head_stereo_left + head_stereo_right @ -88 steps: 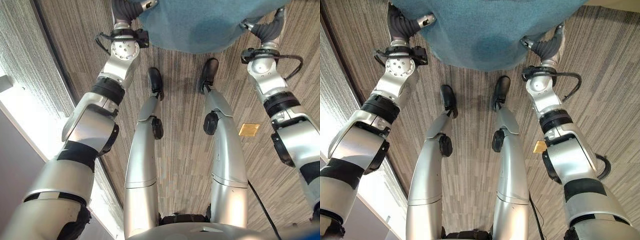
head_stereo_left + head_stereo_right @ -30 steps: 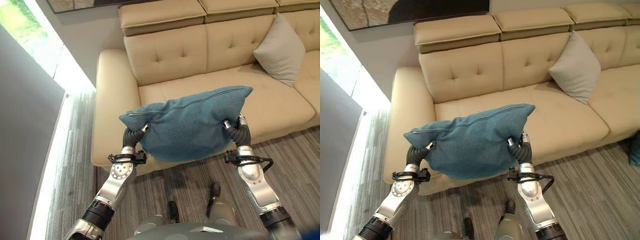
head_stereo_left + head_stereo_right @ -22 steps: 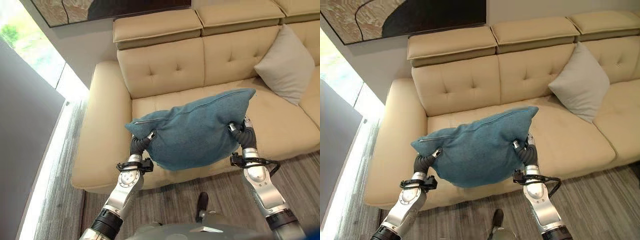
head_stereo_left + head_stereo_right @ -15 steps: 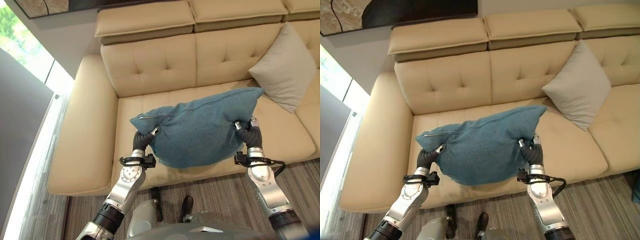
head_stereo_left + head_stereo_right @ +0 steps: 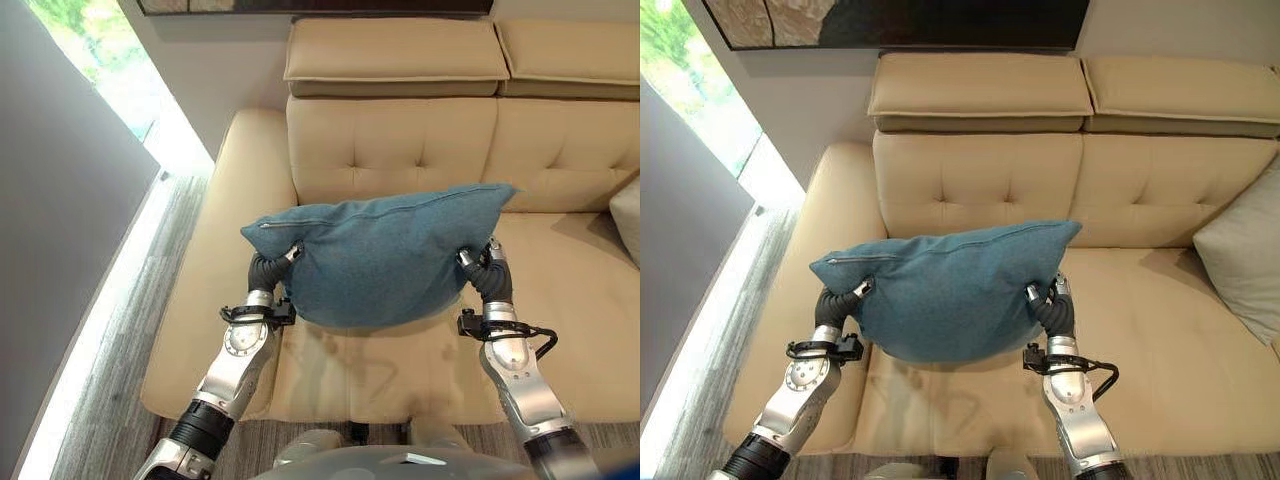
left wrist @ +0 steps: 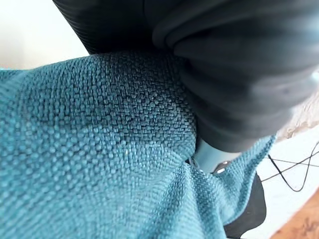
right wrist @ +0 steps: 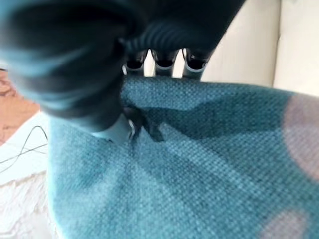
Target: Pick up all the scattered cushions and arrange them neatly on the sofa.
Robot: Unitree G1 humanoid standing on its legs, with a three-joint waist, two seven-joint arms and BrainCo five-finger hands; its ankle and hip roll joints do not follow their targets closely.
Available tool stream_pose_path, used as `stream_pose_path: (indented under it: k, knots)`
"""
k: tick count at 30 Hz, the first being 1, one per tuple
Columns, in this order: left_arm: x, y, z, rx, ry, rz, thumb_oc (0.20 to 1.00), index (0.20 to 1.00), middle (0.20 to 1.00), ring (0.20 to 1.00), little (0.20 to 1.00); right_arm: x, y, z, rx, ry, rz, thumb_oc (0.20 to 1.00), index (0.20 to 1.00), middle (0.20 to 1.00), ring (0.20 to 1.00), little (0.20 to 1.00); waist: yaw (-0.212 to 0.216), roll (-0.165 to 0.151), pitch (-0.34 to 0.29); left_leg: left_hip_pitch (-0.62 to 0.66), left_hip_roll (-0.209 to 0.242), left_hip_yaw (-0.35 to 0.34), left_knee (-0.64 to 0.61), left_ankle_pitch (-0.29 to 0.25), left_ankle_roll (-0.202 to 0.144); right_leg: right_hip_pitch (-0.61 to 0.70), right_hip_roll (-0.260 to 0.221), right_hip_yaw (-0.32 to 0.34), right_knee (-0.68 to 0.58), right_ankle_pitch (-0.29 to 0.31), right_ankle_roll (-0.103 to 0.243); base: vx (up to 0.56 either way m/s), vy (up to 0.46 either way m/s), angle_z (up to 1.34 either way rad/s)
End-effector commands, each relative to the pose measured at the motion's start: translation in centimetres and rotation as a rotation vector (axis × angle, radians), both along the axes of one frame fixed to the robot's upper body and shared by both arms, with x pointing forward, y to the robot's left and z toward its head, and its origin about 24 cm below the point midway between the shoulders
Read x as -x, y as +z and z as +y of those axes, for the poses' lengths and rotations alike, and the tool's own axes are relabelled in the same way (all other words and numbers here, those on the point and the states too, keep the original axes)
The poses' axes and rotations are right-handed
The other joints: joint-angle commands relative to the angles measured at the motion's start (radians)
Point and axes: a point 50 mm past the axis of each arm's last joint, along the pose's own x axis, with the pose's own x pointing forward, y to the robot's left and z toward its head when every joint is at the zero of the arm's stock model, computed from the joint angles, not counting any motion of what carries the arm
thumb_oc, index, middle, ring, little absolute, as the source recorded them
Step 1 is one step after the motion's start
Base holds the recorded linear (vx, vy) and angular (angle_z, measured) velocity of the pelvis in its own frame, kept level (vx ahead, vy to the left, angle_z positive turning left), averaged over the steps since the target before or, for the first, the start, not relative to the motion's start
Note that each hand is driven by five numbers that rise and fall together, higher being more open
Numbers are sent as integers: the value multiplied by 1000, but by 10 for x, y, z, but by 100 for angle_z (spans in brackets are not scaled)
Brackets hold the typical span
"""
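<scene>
We see the teal cushion (image 5: 385, 255) held up in the air between both hands, above the seat of the beige sofa (image 5: 390, 140) and in front of its tufted backrest. It hangs clear of the seat, long side level, with its zip seam running along the upper edge.

Left hand (image 5: 268, 272): clamped on the cushion's end nearest the sofa's armrest (image 5: 205, 250). In the left wrist view the woven teal fabric bunches and folds where it meets the dark ribbed cover, and a pale thumb part presses into the crease. The fingers are buried in the cloth, so we judge the grip from the pinched fold.

Right hand (image 5: 1049, 304): clamped on the opposite end of the cushion. In the right wrist view the dark-tipped fingers (image 7: 158, 58) curl over the far edge of the fabric while the thumb pushes in from the near side, puckering the cloth between them.

A grey cushion (image 5: 1248, 262) leans upright against the sofa's backrest, well apart from the teal one, on the side away from the armrest. Striped grey carpet (image 5: 110, 370) lies beside the armrest.
</scene>
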Motion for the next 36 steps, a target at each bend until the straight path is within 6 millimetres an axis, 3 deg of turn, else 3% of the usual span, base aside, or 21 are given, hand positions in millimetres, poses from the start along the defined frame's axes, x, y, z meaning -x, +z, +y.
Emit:
stream_pose_path:
  k: [1, 6, 9, 11, 13, 19, 21, 31, 36]
  knots:
    - [-12, 54, -29, 10, -134, -284, 200, 200, 200, 200, 200, -9, 45, 17, 20, 106, -241, 200, 200, 200, 200, 200, -7, -52, -86, -48, 101, 68, 20, -64, -108, -15, -44, -34, 92, -98, 81, 295, -228, 34]
    - [-32, 65, -42, 4, -114, -313, 200, 200, 200, 200, 200, -24, 55, 15, 93, 72, -281, 200, 200, 200, 200, 200, -20, -48, -99, -15, 118, 64, -7, -64, -129, 41, -27, -60, 21, -99, 69, 161, -120, 15]
    - [-60, 88, -55, -19, -113, -369, 200, 200, 200, 200, 200, -49, 76, 23, 130, 70, -345, 200, 200, 200, 200, 200, -32, -40, -100, -33, 127, 70, -7, -65, -138, 27, -25, -61, 6, -98, 72, 52, -39, -1]
    - [-67, 95, -59, -38, -118, -386, 200, 200, 200, 200, 200, -55, 82, 27, 133, 76, -362, 200, 200, 200, 200, 200, -35, -37, -92, -40, 127, 71, -7, -62, -139, 20, -25, -60, 6, -94, 72, -24, -10, -3]
    - [-83, 110, -67, -79, -126, -416, 200, 200, 200, 200, 200, -69, 95, 35, 150, 93, -392, 200, 200, 200, 200, 200, -39, -29, -72, -69, 127, 72, -7, -51, -141, -12, -22, -54, 6, -85, 75, -88, -3, -2]
    - [-107, 139, -80, -145, -136, -469, 200, 200, 200, 200, 200, -93, 124, 47, 162, 105, -452, 200, 200, 200, 200, 200, -47, -11, -32, -155, 124, 71, -7, -22, -144, -100, -21, -46, 6, -62, 75, -119, 14, -5]
    - [-118, 157, -86, -186, -135, -503, 200, 200, 200, 200, 200, -105, 143, 49, 173, 96, -486, 200, 200, 200, 200, 200, -53, -3, -13, -220, 121, 68, -7, 1, -147, -168, -22, -41, 10, -41, 73, -189, 25, 1]
    - [-153, 219, -65, -327, -29, -572, 200, 200, 200, 200, 200, -139, 196, 55, 231, 66, -531, 200, 200, 200, 200, 200, -54, 11, 26, -390, 122, 81, -7, 65, -166, -350, -35, -22, 45, 0, 71, -89, 23, -3]
    - [-159, 230, -57, -397, -1, -580, 200, 200, 200, 200, 200, -146, 205, 57, 256, 65, -531, 200, 200, 200, 200, 200, -56, 11, 41, -431, 124, 86, -7, 78, -175, -393, -37, -20, 43, 14, 75, -20, 4, -4]
